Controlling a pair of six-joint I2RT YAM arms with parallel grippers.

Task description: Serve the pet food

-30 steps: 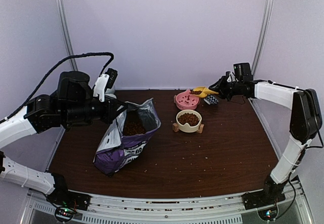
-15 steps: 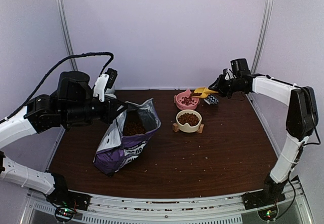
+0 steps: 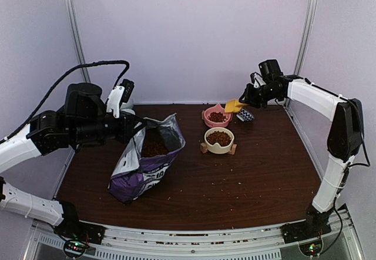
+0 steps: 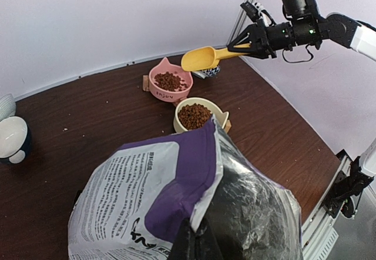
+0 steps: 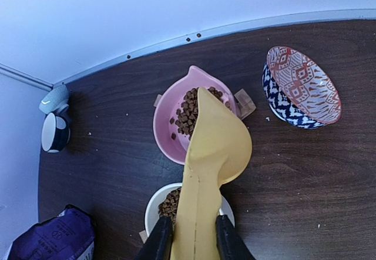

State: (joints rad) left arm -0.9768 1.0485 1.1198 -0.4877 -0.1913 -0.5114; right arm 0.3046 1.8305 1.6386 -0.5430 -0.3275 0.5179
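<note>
blocked: bag left, pink bowl, cream bowl rear | open: table right-front

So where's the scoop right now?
Top view, back right: the scoop is held up in the right gripper, just right of the pink bowl and beside the patterned bowl.

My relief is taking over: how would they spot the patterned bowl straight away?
Look to the table's far edge, right of centre, where three bowls cluster. Right of the pink bowl sits the patterned bowl: tilted, blue-and-white outside, red-orange inside, and the only one without kibble.
</note>
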